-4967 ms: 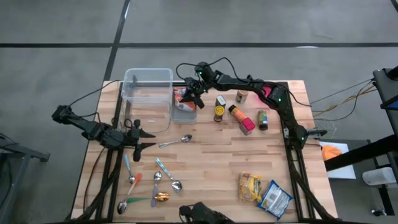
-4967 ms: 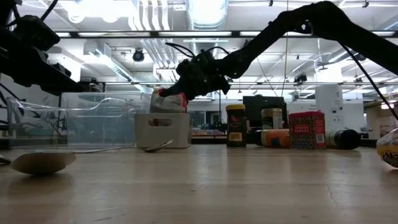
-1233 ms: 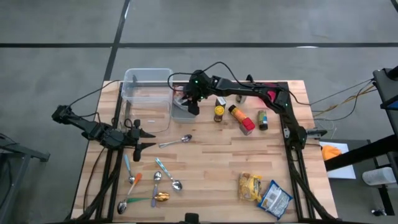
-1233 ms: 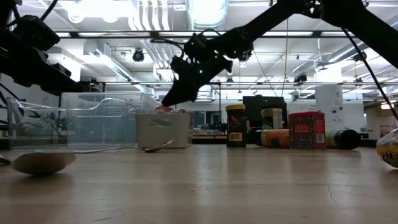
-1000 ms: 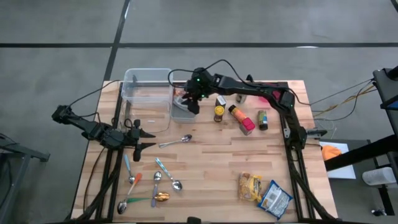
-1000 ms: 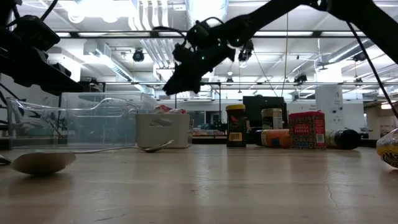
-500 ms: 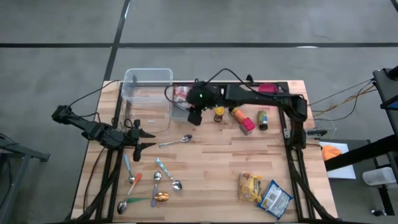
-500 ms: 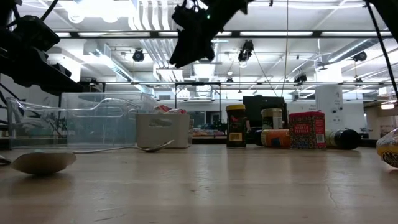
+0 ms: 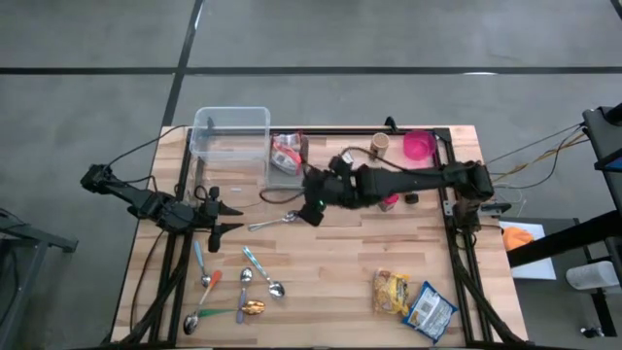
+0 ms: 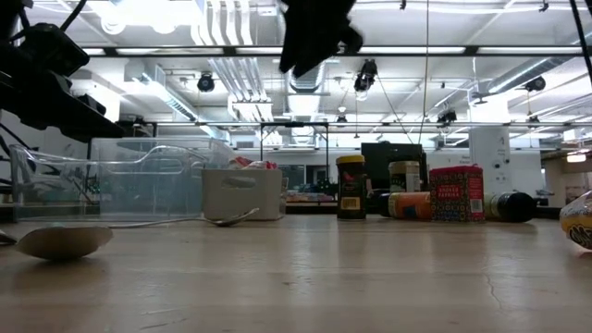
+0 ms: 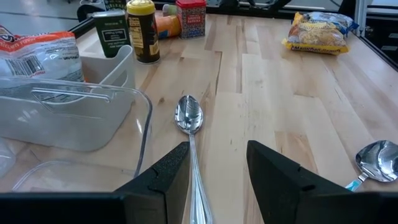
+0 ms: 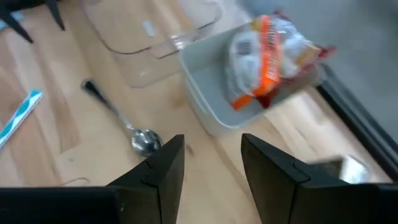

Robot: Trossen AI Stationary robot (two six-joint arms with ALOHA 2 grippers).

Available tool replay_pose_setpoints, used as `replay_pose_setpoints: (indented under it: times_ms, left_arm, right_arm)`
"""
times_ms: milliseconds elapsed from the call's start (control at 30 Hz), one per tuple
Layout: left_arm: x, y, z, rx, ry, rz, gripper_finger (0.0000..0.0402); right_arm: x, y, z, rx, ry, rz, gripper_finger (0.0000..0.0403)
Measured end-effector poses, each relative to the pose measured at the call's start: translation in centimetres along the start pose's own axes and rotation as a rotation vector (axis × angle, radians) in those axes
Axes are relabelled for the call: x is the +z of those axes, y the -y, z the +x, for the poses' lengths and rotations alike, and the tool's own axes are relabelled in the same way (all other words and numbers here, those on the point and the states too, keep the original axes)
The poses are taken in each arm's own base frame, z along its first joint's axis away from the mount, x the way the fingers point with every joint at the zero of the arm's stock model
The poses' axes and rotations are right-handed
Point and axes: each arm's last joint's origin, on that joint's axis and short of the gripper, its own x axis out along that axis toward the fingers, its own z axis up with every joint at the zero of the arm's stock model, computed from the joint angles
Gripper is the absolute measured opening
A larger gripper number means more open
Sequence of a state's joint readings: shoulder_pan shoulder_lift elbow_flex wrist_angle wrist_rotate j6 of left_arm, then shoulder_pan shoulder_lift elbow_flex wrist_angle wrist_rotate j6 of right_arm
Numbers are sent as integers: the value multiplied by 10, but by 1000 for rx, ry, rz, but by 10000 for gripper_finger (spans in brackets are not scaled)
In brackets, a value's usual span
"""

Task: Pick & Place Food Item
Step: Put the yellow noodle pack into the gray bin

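The food item, a red-and-white packet (image 9: 288,153), lies in a small grey bin (image 9: 287,171) at the table's far middle; it also shows in the right wrist view (image 12: 268,55) and the left wrist view (image 11: 34,48). My right gripper (image 9: 314,207) hangs open and empty above the table, on the near side of the bin, with its fingers (image 12: 163,167) well apart. In the low view it is high up (image 10: 314,37). My left gripper (image 9: 220,210) waits open at the left edge, its fingers above the table, just short of a spoon.
A clear container (image 9: 230,146) stands left of the bin. Spice jars and a red box (image 10: 458,192) line the far right, by a pink cup (image 9: 418,146). A noodle packet (image 9: 391,292) and blue bag (image 9: 429,311) lie near right; several spoons (image 9: 243,287) near left.
My right gripper has risen from over the grey bin and swung toward the table's near edge, turning as it went; its fingers have opened. The packet has come down into the bin.
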State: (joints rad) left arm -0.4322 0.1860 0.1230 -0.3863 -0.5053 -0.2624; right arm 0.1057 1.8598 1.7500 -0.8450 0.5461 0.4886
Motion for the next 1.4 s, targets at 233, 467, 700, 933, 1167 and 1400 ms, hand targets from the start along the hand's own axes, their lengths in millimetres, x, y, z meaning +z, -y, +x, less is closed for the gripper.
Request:
replay_pose_setpoints:
  times_ms: [233, 467, 700, 933, 1167, 1400]
  left_arm:
    - [0, 0, 0, -1, 0, 0, 164]
    - [0, 0, 0, 0, 0, 0, 164]
    - [0, 0, 0, 0, 0, 0, 164]
    - [0, 0, 0, 0, 0, 0, 163]
    - [0, 0, 0, 0, 0, 0, 163]
    - [0, 0, 0, 0, 0, 0, 163]
  right_arm:
    - [-31, -28, -37, -74, 6, 76, 157]
    - [-66, -38, -69, -165, -44, 236, 157]
    - [-105, -52, -97, -203, -67, 380, 157]
    - [-154, -64, -110, -233, -83, 582, 157]
    - [-207, -71, -119, -259, -135, 820, 157]
    - [-225, -81, -134, -244, -306, 877, 157]
